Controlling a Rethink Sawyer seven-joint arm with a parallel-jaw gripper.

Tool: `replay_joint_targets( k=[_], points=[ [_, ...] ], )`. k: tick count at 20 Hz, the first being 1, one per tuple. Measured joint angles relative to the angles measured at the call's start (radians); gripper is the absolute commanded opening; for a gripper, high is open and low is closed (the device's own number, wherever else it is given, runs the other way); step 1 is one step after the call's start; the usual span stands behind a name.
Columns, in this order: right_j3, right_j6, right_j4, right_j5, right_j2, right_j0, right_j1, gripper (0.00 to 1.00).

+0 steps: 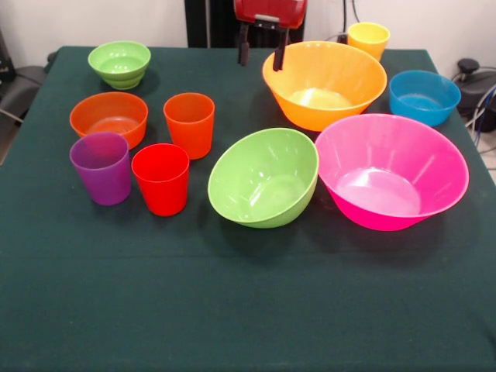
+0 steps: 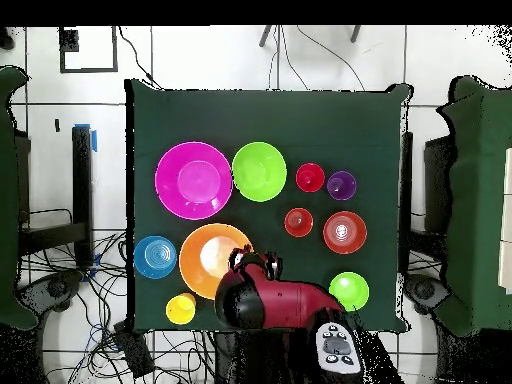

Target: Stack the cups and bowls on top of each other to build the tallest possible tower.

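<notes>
Nothing is stacked; every piece stands on the green table point(image 1: 232, 294). The large pink bowl point(image 1: 391, 170) is at the right, and the medium light green bowl point(image 1: 263, 177) is tilted beside it. The large yellow-orange bowl point(image 1: 324, 84) stands behind them, with the small blue bowl point(image 1: 423, 97) and the yellow cup point(image 1: 368, 39) near it. At the left are the small green bowl point(image 1: 119, 63), the small orange bowl point(image 1: 108, 118) and the orange point(image 1: 189, 124), purple point(image 1: 101, 167) and red point(image 1: 161, 179) cups. My gripper point(image 1: 261, 53) is open and empty, above the yellow-orange bowl's left rim. It also shows in the overhead view point(image 2: 255, 262).
The arm's red body point(image 2: 285, 305) hangs over the table's edge by the robot. Cables point(image 2: 75, 290) lie on the floor beside the table. Dark chairs point(image 2: 475, 200) stand at both sides.
</notes>
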State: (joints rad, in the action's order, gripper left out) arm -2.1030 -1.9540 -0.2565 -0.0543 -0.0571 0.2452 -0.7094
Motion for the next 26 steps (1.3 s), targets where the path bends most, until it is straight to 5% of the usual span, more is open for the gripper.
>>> replay_joint_targets(
  k=[26],
  points=[
    [0.001, 0.000, -0.066, -0.150, 0.037, 0.059, 0.192, 1.00]
  ],
)
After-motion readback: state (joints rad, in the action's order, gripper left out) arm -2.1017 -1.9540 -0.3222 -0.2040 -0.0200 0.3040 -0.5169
